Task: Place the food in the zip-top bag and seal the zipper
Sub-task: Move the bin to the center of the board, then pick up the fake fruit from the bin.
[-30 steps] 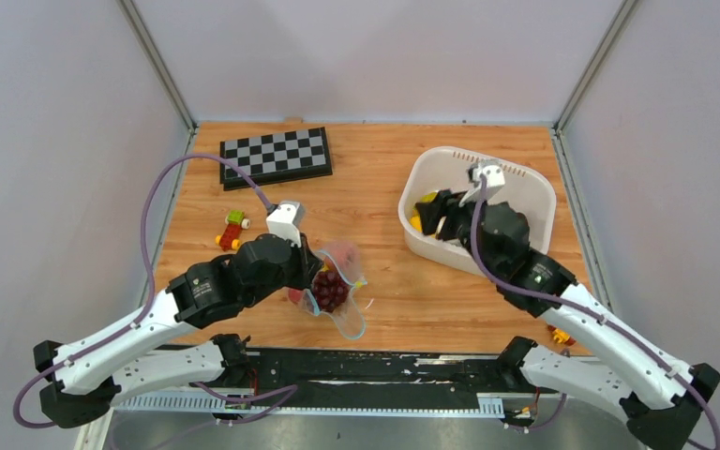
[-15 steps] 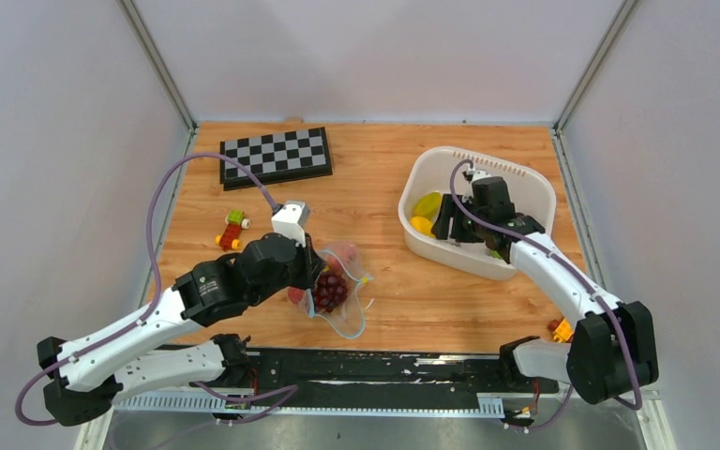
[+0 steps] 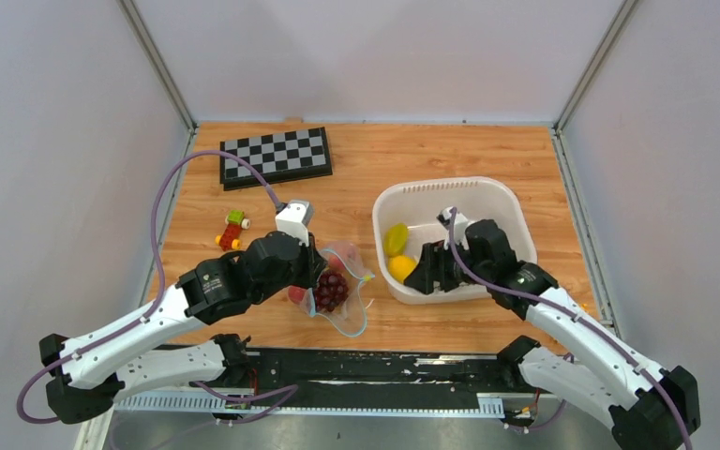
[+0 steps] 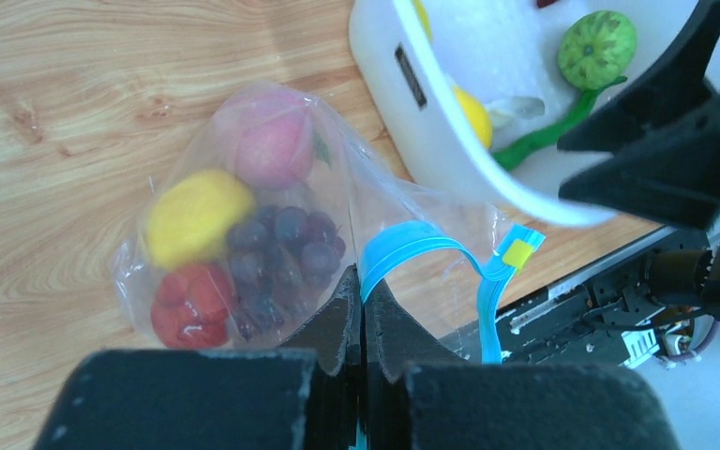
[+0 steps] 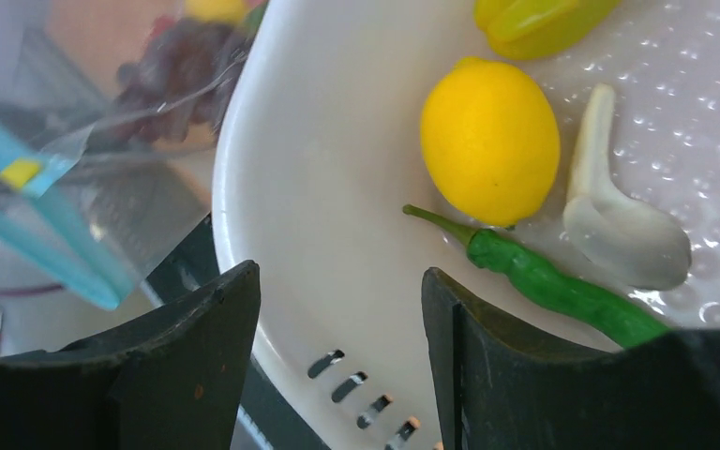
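Note:
The clear zip-top bag lies left of centre with a peach, a lemon, grapes and a strawberry inside. My left gripper is shut on its teal zipper strip, and the bag's mouth gapes open. My right gripper is open, with its fingers over the inside of the white basket near the near-left wall. Inside the basket lie a lemon, a green chili, a yellow-green fruit and a lime.
A checkerboard lies at the back left. Red-yellow-green toy blocks sit left of the bag. A white curved piece lies in the basket beside the chili. A black rail runs along the near table edge.
The white basket has slid toward the near left, close to the bag, along with my right gripper. My left gripper stays shut on the zipper, nearly still.

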`<control>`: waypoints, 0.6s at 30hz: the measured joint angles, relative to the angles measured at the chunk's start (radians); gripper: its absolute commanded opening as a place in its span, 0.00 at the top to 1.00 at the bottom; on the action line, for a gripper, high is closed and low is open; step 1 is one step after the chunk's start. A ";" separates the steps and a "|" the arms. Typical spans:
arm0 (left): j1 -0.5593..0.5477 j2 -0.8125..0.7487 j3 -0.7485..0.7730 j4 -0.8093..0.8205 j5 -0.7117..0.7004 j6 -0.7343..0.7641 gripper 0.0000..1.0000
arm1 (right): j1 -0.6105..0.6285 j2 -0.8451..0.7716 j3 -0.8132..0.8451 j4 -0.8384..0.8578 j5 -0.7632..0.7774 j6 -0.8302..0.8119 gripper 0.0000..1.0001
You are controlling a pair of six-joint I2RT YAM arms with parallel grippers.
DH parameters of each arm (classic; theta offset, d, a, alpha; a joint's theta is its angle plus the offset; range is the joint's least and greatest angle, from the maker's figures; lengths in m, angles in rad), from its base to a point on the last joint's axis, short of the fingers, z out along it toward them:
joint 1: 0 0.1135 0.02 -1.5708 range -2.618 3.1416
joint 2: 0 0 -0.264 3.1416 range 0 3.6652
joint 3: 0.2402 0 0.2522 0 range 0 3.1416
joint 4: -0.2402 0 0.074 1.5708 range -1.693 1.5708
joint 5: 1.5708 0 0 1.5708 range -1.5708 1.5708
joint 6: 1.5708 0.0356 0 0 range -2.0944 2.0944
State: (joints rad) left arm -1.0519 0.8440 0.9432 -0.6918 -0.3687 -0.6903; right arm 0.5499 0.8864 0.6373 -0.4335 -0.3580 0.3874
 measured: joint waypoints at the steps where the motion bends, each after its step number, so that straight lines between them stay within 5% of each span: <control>1: 0.000 0.000 0.000 0.000 0.000 0.000 1.00 | 0.036 -0.012 -0.004 -0.006 -0.004 0.004 0.36; 10: 0.000 -0.032 0.000 -0.009 -0.033 0.000 1.00 | 0.214 -0.056 0.009 -0.219 0.070 -0.010 0.31; 18: 0.000 -0.037 0.004 -0.025 -0.067 0.019 1.00 | 0.196 -0.050 0.189 -0.287 0.570 -0.013 0.19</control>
State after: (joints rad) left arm -1.0519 0.8066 0.9470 -0.7166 -0.4355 -0.6708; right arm 0.7456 0.8364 0.8261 -0.7208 0.2119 0.3748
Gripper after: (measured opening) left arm 0.009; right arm 0.787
